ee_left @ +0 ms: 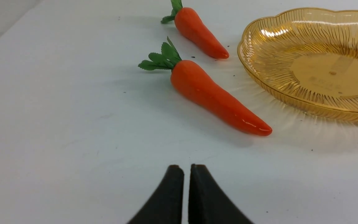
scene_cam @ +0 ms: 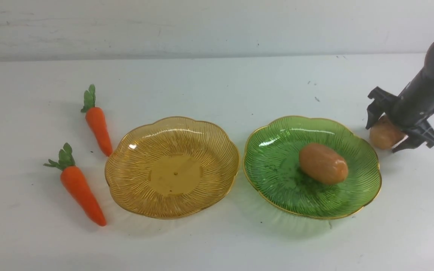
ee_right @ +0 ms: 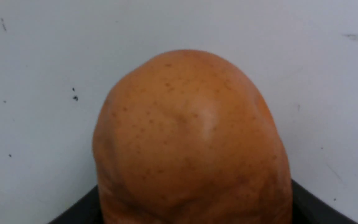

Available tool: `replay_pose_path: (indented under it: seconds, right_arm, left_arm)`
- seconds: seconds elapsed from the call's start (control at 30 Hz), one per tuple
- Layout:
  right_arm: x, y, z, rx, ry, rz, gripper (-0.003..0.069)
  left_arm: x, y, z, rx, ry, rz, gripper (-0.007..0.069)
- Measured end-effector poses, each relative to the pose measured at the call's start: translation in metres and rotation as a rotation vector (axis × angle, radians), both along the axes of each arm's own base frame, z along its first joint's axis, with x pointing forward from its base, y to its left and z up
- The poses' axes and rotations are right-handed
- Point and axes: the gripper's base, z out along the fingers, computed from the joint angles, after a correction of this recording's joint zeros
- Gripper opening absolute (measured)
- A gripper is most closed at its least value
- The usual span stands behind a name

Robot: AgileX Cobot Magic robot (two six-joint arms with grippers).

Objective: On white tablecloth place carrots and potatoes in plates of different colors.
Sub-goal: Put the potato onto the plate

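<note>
Tan oval toy potato (scene_cam: 323,163) lies in translucent green ribbed plate (scene_cam: 269,158); my right end effector (scene_cam: 381,138) straddles a second potato (ee_right: 191,140) on white bench (scene_cam: 217,244), cannot tell if grip is firm; left end effector (ee_left: 186,174) pressed together, near orange toy carrot (ee_left: 210,93).

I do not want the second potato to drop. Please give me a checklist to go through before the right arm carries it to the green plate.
1. The second potato sits inside the right pincer: ok.
2. The grip on it is firm: cannot tell.
3. The green plate has free room beside the first potato: ok.
4. No other thing lies between the second potato and the green plate: ok.
5. The left pincer is shut and apart from the near carrot and the far carrot: ok.
</note>
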Motion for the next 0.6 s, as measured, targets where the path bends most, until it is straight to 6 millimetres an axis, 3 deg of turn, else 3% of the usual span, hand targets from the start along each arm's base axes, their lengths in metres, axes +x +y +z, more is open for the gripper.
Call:
replay_pose_path:
  seconds: [0.13, 0.2, 0.27, 0.37, 0.47, 0.53, 0.6]
  right_arm:
    - [0.005, -0.004, 0.022, -0.016, -0.006, 0.109, 0.0501]
    - [0.009, -0.007, 0.042, -0.022, -0.025, 0.192, 0.0501]
    - [0.018, -0.01, 0.081, -0.042, -0.136, 0.356, 0.0501]
    - [0.009, 0.008, 0.108, 0.033, -0.239, 0.535, 0.0501]
    - [-0.012, 0.04, 0.104, 0.076, -0.205, 0.671, 0.0501]
    - [-0.029, 0.067, 0.088, 0.034, -0.125, 0.813, 0.0501]
    - [-0.037, 0.08, 0.08, -0.016, -0.075, 0.89, 0.0501]
  left_arm:
    - [0.0, 0.0, 0.0, 0.0, 0.0, 0.0, 0.0017]
    - [0.0, 0.0, 0.0, 0.0, 0.0, 0.0, 0.0017]
    - [0.0, 0.0, 0.0, 0.0, 0.0, 0.0, 0.0017]
    - [0.0, 0.0, 0.0, 0.0, 0.0, 0.0, 0.0017]
    - [0.0, 0.0, 0.0, 0.0, 0.0, 0.0, 0.0017]
    - [0.0, 0.0, 0.0, 0.0, 0.0, 0.0, 0.0017]
    - [0.0, 0.0, 0.0, 0.0, 0.0, 0.0, 0.0017]
